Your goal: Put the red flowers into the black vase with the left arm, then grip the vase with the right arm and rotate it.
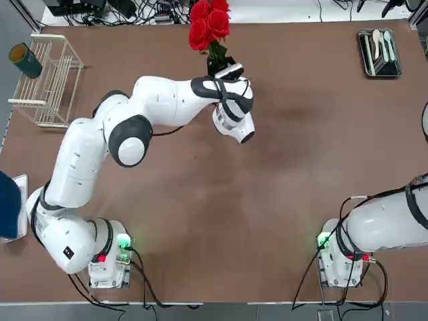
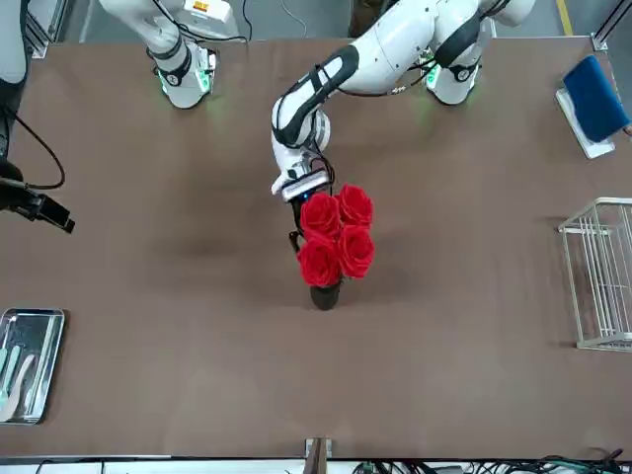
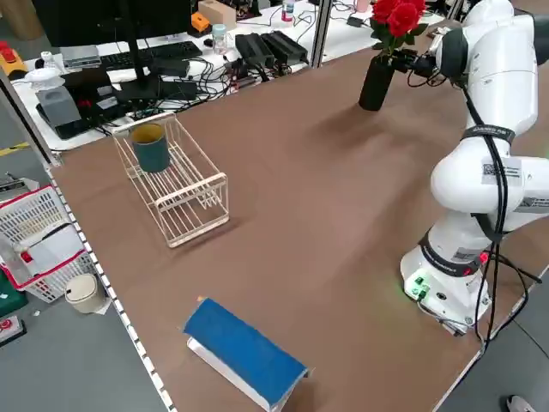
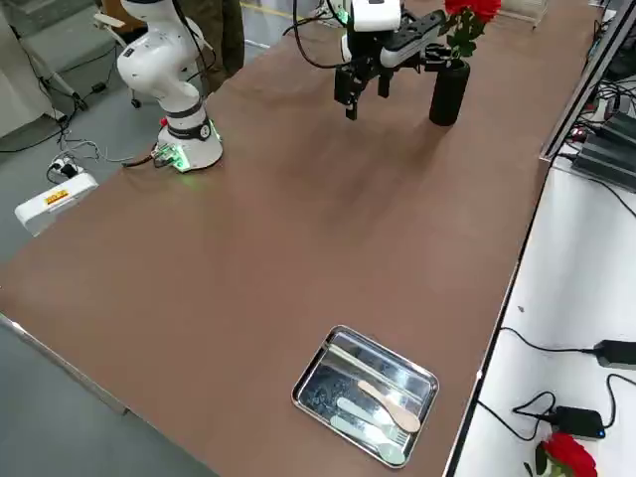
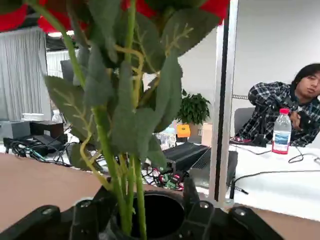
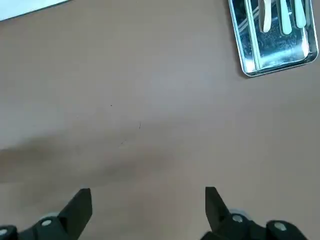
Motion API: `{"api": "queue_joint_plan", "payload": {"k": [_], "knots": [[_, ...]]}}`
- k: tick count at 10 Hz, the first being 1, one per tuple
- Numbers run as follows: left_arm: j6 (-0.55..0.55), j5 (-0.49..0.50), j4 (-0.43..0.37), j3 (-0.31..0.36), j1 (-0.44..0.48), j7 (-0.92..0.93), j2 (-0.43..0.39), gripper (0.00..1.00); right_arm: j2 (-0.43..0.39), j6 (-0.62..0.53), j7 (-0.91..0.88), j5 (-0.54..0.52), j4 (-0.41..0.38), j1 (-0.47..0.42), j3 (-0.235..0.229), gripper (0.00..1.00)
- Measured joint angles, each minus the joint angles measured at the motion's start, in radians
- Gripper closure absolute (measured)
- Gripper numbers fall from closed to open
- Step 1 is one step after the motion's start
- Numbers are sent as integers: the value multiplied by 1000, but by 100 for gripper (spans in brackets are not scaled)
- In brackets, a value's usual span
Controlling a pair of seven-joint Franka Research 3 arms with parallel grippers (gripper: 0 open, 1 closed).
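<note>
The red flowers (image 1: 209, 23) stand in the black vase (image 2: 324, 294) at the far middle of the table, blooms above its mouth. My left gripper (image 5: 142, 205) sits level with the vase's mouth (image 5: 155, 217), open. The green stems (image 5: 125, 190) run down into the vase between its fingers (image 5: 85, 215), with room on both sides. From the side, the vase (image 3: 375, 83) is upright, with the left arm's hand (image 4: 393, 50) beside it. My right gripper (image 6: 145, 210) is open over bare table on the robot's right, far from the vase.
A wire rack (image 1: 50, 80) holding a dark teal cup (image 1: 25, 60) stands at the far left. A metal tray (image 1: 380, 52) with cutlery lies at the far right. A blue book (image 3: 244, 352) lies near the left edge. A person (image 5: 295, 110) sits beyond the table.
</note>
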Motion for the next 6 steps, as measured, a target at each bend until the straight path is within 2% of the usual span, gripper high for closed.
{"api": "queue_joint_plan", "payload": {"k": [3,6], "knots": [[-9,-8,13,0,0,113,0,39,0,0,0,0,0,0,1,0],[-9,-15,39,-1,0,149,0,39,0,0,0,0,-1,0,1,0]]}}
